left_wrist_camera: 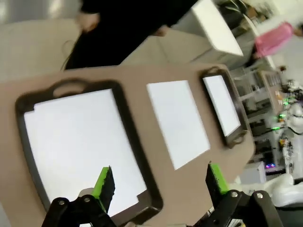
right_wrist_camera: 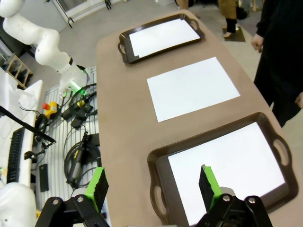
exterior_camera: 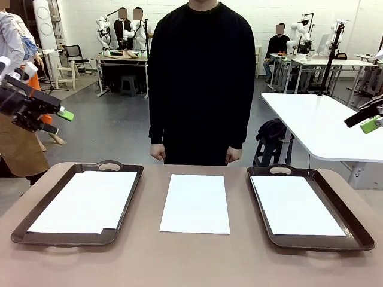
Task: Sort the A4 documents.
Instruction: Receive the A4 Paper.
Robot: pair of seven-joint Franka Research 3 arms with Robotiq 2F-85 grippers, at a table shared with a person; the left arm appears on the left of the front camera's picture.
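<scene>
Right, both grippers, left gripper (exterior_camera: 64,120) and right gripper (exterior_camera: 372,122), hover wide apart; the middle A4 sheet (exterior_camera: 195,203) on the worktop (exterior_camera: 191,263) looks like the next pick.

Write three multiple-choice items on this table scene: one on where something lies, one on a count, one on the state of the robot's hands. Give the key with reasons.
1. Where does the sheet outside the trays lie?
A. On the bare table between the two trays
B. On the floor
C. In the person's grip

2. How many dark brown trays stand on the table?
A. One
B. Two
C. Four

3. How do the robot's hands stand?
A. Both shut on paper
B. Left shut, right open
C. Both open, holding nothing

Key:
1 A, the middle sheet rests on the table between the left tray and right tray.
2 B, one tray on each side.
3 C, the left hand and right hand hover with fingers spread above the table.
</scene>
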